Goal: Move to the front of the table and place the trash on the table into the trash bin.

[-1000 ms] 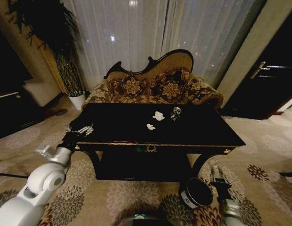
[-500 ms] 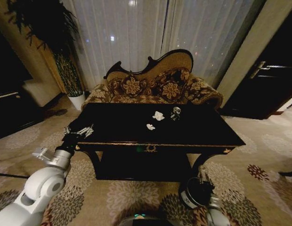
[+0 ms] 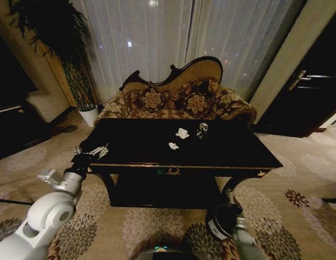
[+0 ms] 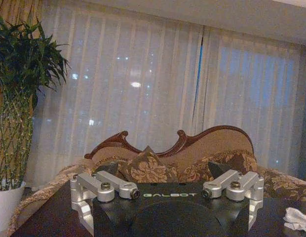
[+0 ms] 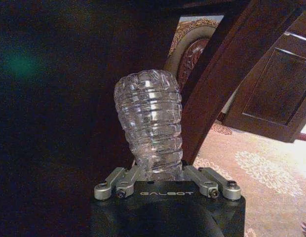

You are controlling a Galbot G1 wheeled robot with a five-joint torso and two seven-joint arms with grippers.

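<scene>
Floral sofa before sheer curtains

Right tool with clear bottle now lower and leftward, over the trash bin.

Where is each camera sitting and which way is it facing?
Head: high, facing forward and down at the table; both arms show, left pincer, right pincer by the trash bin.
Left wrist: low at the table edge, facing the sofa.
Right wrist: below tabletop height, facing the held bottle.
Head and left wrist views share sofa and curtains.
</scene>
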